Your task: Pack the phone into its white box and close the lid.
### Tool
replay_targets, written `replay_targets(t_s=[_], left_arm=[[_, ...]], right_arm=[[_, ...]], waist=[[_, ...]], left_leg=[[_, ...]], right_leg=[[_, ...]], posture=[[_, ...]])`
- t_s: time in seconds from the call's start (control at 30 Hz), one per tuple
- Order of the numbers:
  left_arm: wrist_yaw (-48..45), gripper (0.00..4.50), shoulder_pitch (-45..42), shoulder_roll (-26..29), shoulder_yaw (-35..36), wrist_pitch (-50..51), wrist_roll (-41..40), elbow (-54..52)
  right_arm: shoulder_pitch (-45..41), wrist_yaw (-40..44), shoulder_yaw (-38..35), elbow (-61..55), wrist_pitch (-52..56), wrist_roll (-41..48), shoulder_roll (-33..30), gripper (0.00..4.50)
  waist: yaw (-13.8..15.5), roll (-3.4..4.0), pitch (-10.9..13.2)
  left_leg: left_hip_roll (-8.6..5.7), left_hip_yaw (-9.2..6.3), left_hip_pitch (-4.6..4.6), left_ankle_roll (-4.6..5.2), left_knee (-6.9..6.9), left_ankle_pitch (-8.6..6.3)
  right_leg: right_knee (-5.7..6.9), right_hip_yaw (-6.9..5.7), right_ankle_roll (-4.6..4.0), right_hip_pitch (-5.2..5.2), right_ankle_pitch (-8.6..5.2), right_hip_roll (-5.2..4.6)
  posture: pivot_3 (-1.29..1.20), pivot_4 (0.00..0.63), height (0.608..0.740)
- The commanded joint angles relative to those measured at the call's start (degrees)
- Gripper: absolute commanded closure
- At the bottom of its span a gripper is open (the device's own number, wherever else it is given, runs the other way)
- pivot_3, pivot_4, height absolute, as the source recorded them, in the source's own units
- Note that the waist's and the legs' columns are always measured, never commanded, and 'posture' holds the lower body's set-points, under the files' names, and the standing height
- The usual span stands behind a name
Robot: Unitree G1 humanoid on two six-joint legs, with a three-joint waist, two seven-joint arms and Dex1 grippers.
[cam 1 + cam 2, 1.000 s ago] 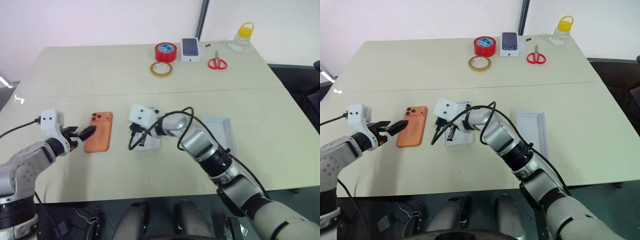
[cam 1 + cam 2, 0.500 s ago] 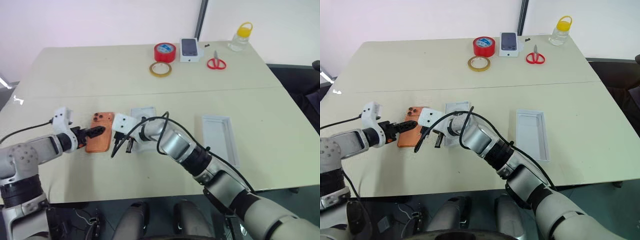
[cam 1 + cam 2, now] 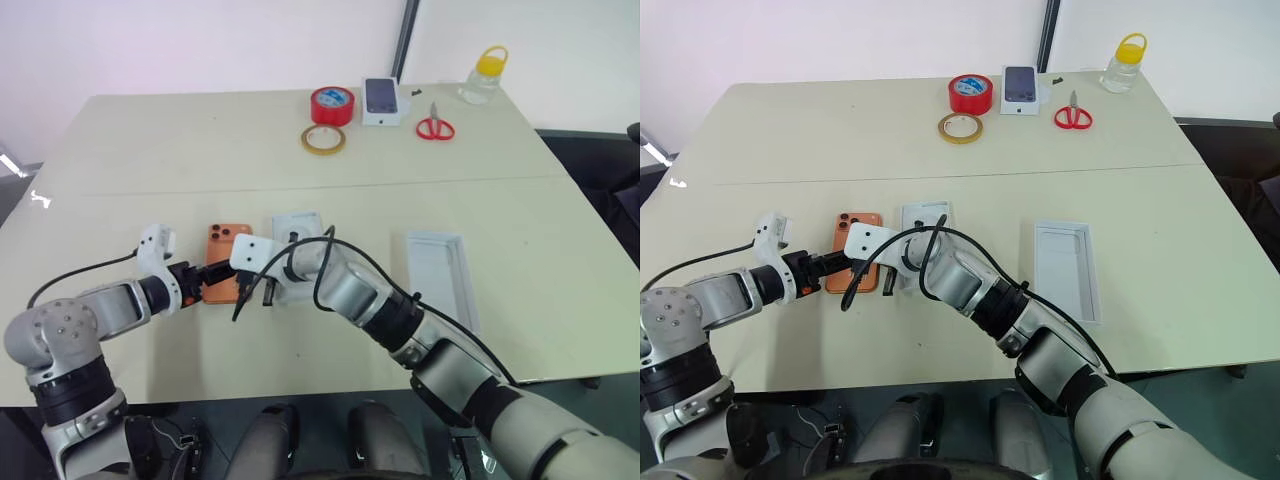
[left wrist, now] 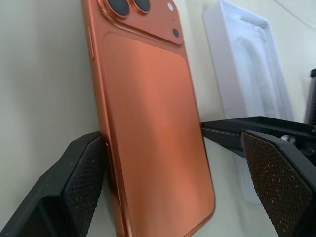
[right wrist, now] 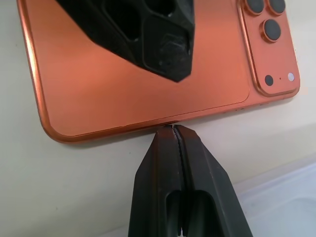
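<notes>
Left gripper [image 4: 168, 163] now straddling phone [image 4: 148, 98]

Even, soft overhead light — faint shadows, a mild sheen on the phone [image 4: 153, 128], near fingers blurred.

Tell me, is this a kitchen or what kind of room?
Probably not a kitchen: more like an office or workroom. A plain pale table stands by a white wall, with a roll of red tape, red scissors and a phone being boxed.
</notes>
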Motion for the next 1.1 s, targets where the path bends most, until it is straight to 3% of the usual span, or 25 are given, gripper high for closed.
replay_targets(t_s=[0.03, 0.3, 0.43, 0.73, 0.83, 0.97, 1.0, 1.1], left_arm=[[0.6, 0.13, -0.1, -2.4, -0.3, 2.7, -2.9, 1.5], [2.9, 0.13, -1.4, -2.1, 3.9, 2.7, -3.5, 4.6], [3.7, 1.37, -1.3, -1.7, 3.9, 2.7, -4.1, 4.7], [6.0, 1.37, -1.5, -2.9, 6.9, 2.7, -6.5, 5.8], [7.4, 2.29, -1.9, -3.7, 9.5, 2.7, -7.8, 6.2], [8.7, 4.21, -1.5, -4.1, 10.9, 2.7, -10.3, 5.7], [9.2, 4.42, -1.3, -4.2, 11.3, 2.7, -11.2, 5.5], [10.9, 4.42, -1.6, -5.3, 13.8, 2.7, -15.0, 5.3]], right_arm=[[-0.2, 0.5, 0.7, -1.3, -1.3, -0.4, 0.9, 4.5], [0.0, 0.9, 0.5, -1.5, -1.8, -1.0, 0.8, 4.5], [0.1, 1.0, 0.4, -1.6, -1.8, -1.2, 0.8, 4.5], [0.4, 1.1, 0.4, -1.9, -1.8, -1.2, 0.7, 4.5], [0.4, 1.1, 0.4, -2.0, -1.9, -1.3, 0.6, 4.5], [0.4, 1.2, 0.5, -2.7, -2.0, -1.5, 0.2, 4.5], [0.3, 1.3, 0.2, -3.1, -1.8, -1.5, 0.1, 4.5], [-0.6, 1.7, -1.3, -4.9, -0.7, -1.2, -0.4, 4.5]], waist=[[0.0, 0.0, 0.0], [-0.1, 0.0, 0.0], [-0.3, -0.01, 0.0], [-0.3, -0.01, 0.0], [-0.4, -0.01, 0.0], [-0.3, -0.04, 0.0], [-0.4, -0.04, 0.0], [-0.4, -0.04, 0.0]], left_leg=[[0.0, 0.0, 0.0, 0.0, 0.0, 0.0], [0.0, 0.0, 0.0, 0.0, 0.0, 0.0], [0.01, 0.0, 0.0, 0.0, 0.0, 0.0], [0.01, 0.0, 0.0, 0.0, 0.0, 0.0], [0.01, -0.01, 0.0, 0.0, 0.0, 0.0], [0.03, -0.01, 0.0, -0.01, 0.0, 0.0], [0.03, -0.01, 0.02, -0.01, 0.0, 0.0], [0.03, 0.0, 0.01, -0.01, -0.01, 0.0]], right_leg=[[0.0, 0.0, 0.0, 0.0, 0.0, 0.0], [0.0, 0.0, 0.0, 0.0, 0.0, 0.01], [0.01, 0.0, 0.0, 0.0, 0.0, 0.01], [0.01, 0.0, 0.0, -0.01, 0.0, 0.01], [0.01, 0.0, 0.0, 0.0, 0.0, 0.01], [0.01, 0.0, 0.0, 0.0, 0.0, 0.02], [0.01, 0.0, 0.0, 0.01, 0.0, 0.02], [0.03, 0.01, 0.0, 0.02, 0.0, 0.02]], posture=[[0.0, 0.15, 0.74], [0.0, 0.15, 0.74], [0.0, 0.15, 0.74], [0.0, 0.15, 0.74], [0.0, 0.15, 0.74], [0.0, 0.15, 0.74], [0.0, 0.15, 0.74], [0.0, 0.15, 0.74]])
